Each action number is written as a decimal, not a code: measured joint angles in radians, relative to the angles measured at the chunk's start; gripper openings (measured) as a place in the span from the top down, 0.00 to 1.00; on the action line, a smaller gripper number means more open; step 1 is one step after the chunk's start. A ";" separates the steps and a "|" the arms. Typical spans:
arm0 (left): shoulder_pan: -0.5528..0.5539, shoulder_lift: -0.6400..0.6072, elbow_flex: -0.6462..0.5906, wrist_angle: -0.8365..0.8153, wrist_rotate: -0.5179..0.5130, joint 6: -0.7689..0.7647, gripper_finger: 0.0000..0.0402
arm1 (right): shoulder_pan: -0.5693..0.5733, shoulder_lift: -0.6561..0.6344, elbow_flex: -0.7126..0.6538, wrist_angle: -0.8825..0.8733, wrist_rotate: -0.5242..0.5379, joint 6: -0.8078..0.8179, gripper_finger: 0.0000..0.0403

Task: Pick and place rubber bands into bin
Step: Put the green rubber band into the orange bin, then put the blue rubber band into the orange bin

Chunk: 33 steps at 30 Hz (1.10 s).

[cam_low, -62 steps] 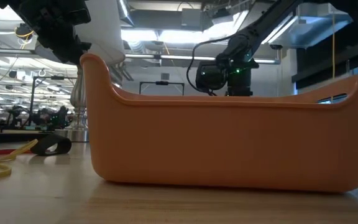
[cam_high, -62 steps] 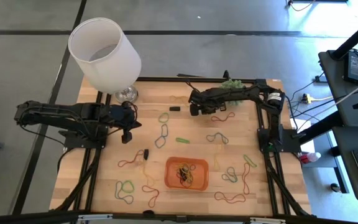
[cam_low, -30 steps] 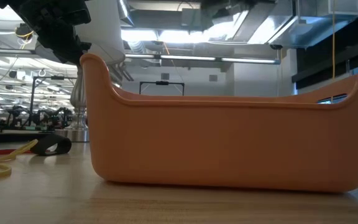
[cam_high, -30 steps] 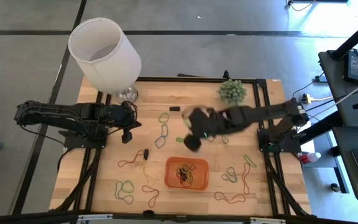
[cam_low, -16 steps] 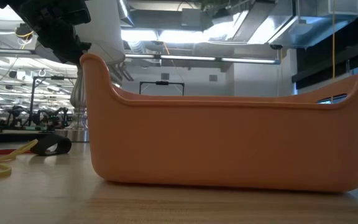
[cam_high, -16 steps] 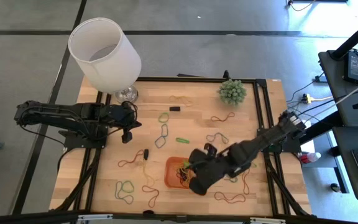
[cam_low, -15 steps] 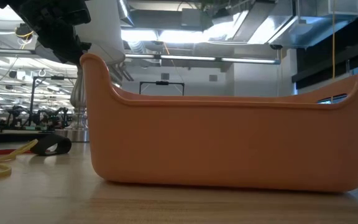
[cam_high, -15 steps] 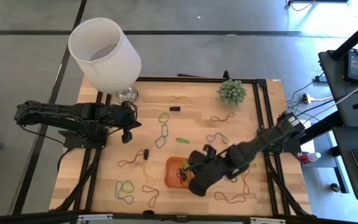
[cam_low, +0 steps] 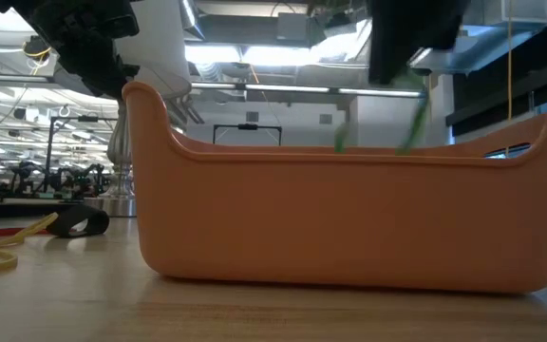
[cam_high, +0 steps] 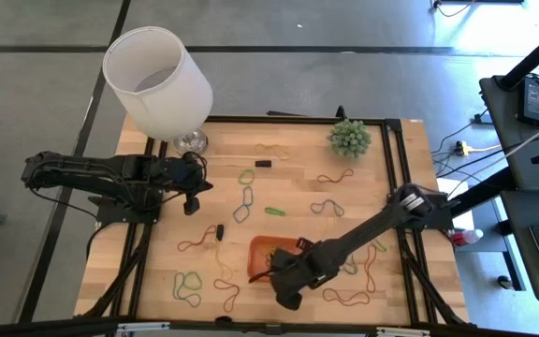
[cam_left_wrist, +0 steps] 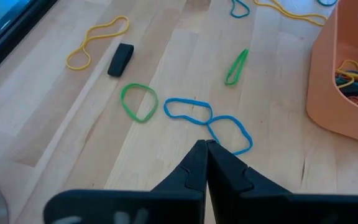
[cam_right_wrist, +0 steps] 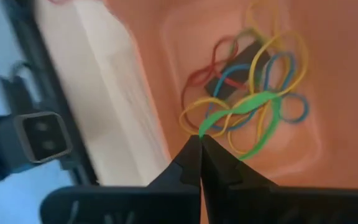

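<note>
Right gripper (cam_right_wrist: 199, 138) hangs above the small shallow orange plastic bin (cam_high: 260, 248) near the desk's front edge; its fingers are pressed together on one end of a thin green rubber band (cam_right_wrist: 247, 109), which dangles below the tips. In the low view the green band (cam_low: 411, 123) shows as a streak just above the bin's far rim (blurred there, so its exact shape cannot be told). Under it, on the bin floor, lies a tangle of thin elastic loops (cam_right_wrist: 241, 68) in yellow, red, blue and dark colours.

Left gripper (cam_left_wrist: 204, 148) sits over the left part of the light wooden desk (cam_high: 288, 164), well apart from the bin, fingers closed tip to tip with nothing between them. Just past those tips lie a blue figure-eight band (cam_left_wrist: 209, 121) and a green oval band (cam_left_wrist: 138, 102); farther on, a yellow band (cam_left_wrist: 98, 40) and a small solid black piece (cam_left_wrist: 120, 59) beside it.

Loose bands remain scattered on the desk around the bin: red loop (cam_high: 196, 243) to its left, green and blue pair (cam_high: 187, 285) at front left, red strand (cam_high: 346, 298) at front right.

Back left corner: white cylindrical lampshade (cam_high: 157, 80) on a metal base. Back right: small green spiky plant (cam_high: 349, 138).
</note>
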 joint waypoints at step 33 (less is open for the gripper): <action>0.000 0.000 0.000 -0.001 0.007 -0.023 0.99 | -0.038 0.057 0.000 -0.069 -0.066 0.077 0.63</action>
